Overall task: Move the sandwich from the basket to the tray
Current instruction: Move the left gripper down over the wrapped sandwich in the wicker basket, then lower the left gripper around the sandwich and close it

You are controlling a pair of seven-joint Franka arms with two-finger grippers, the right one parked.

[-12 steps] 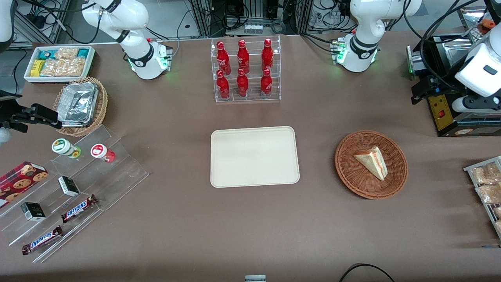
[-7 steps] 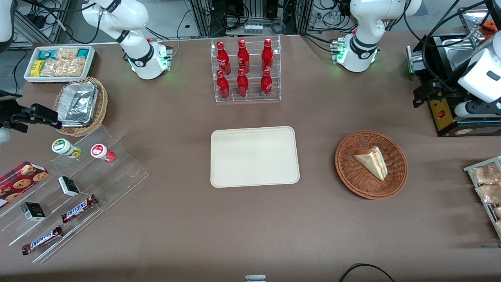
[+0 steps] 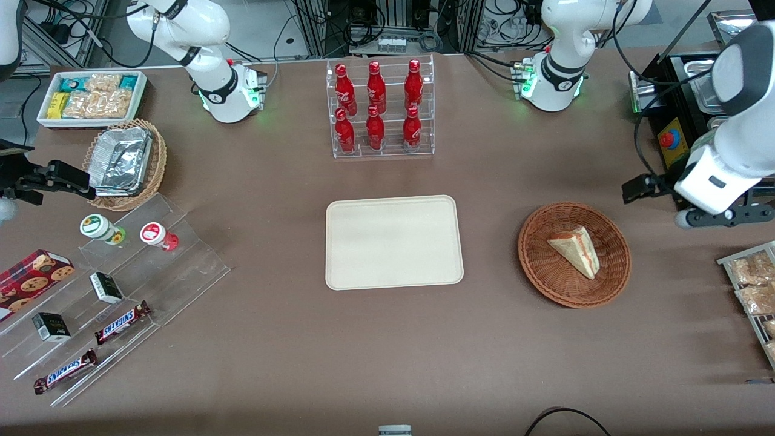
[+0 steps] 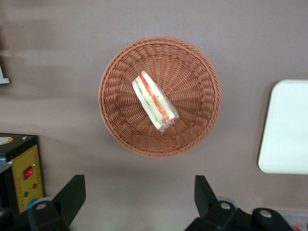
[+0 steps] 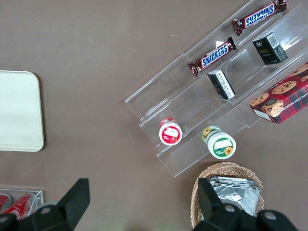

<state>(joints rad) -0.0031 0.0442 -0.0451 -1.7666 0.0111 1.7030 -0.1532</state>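
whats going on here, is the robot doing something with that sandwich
It is only getting started. The sandwich lies in the round wicker basket, untouched, and the cream tray beside it, toward the parked arm's end of the table, has nothing on it. The working arm's gripper hangs above the table beside the basket, open and holding nothing, with no contact on basket or sandwich. So the pickup is not yet done.

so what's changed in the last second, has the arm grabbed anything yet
Nothing grabbed. The claw has swung in from the working arm's end of the table toward the basket and hangs open, apart from it. The sandwich stays in the basket; the tray is bare.
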